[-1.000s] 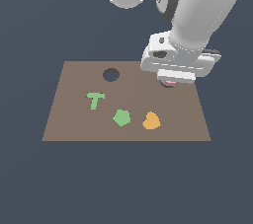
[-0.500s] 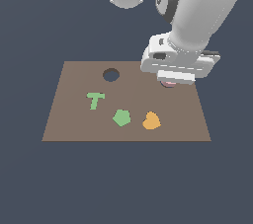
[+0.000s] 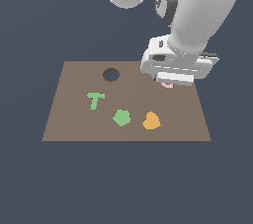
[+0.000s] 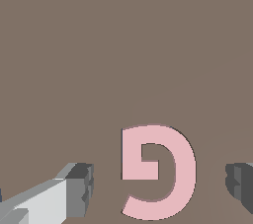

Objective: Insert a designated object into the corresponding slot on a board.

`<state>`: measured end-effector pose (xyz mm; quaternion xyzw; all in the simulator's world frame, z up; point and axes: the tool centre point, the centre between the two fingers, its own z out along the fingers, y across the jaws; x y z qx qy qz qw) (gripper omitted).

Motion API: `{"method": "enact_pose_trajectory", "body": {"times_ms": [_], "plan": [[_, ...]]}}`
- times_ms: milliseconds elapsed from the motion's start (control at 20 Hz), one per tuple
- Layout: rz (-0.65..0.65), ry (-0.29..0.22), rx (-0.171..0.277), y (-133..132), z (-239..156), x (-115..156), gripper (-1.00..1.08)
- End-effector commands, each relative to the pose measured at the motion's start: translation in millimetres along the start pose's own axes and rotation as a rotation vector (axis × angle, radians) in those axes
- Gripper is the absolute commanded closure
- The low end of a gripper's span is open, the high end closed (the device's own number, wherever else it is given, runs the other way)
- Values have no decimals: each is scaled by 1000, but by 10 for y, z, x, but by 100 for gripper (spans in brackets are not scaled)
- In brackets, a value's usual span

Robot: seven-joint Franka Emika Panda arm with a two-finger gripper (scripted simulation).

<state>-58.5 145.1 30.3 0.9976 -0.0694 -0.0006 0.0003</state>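
The pale pink G block (image 4: 163,168) lies flat on the brown board (image 4: 99,45), with only a thin dark line of the G-shaped slot showing along its edge. My gripper (image 4: 158,188) straddles it, open, with one grey finger (image 4: 74,191) and the other (image 4: 240,186) each a gap away from the block. In the exterior view the gripper (image 3: 168,83) is low over the board's (image 3: 74,124) far right part, and only a sliver of the pink G (image 3: 168,86) shows under the hand.
A round dark hole (image 3: 111,75) is at the board's far side. A green T (image 3: 95,100), a green pentagon (image 3: 121,117) and an orange heart (image 3: 151,121) lie on the board's near half. The arm rises above the board's far right.
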Motion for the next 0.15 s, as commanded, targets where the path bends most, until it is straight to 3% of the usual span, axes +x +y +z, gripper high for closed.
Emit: {"method": "enact_pose_trajectory", "body": {"times_ms": [0,100], "plan": [[0,0,0,0,0,1,-92],[0,0,0,0,0,1,-92]]}}
